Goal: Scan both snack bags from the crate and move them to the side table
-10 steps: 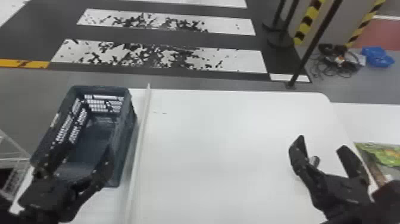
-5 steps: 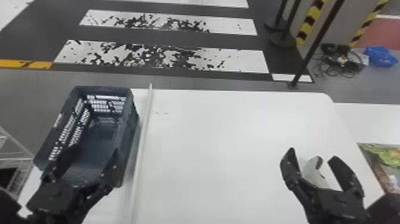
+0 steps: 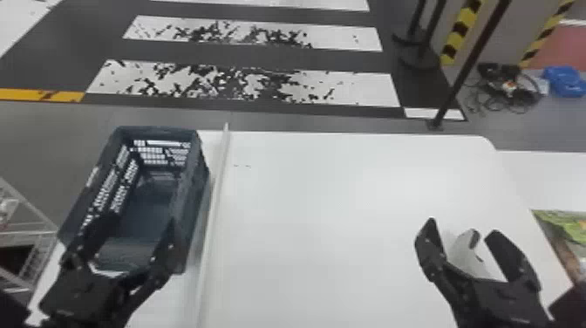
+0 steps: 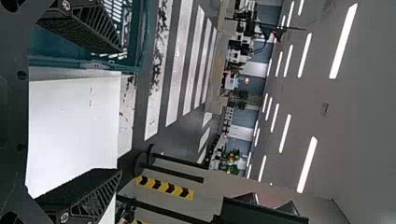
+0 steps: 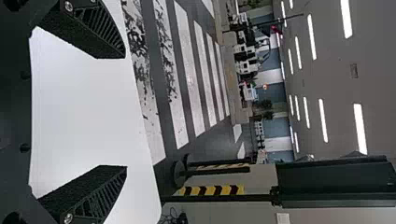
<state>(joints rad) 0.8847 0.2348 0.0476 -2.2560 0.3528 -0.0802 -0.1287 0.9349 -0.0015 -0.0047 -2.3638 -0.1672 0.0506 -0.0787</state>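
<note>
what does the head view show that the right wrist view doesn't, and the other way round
Head view: dark blue-grey plastic crate, black left gripper, green and brown printed packet, small white object with a dark tip, crumpled blue bundle on the floor.

Right wrist view: long white ceiling lights, dark green plants far off.

Both: black right gripper with its jaws apart, white tabletop, white floor stripes, yellow and black hazard tape.

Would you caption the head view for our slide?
Left gripper near a dark crate, right gripper above a white table, both open.
</note>
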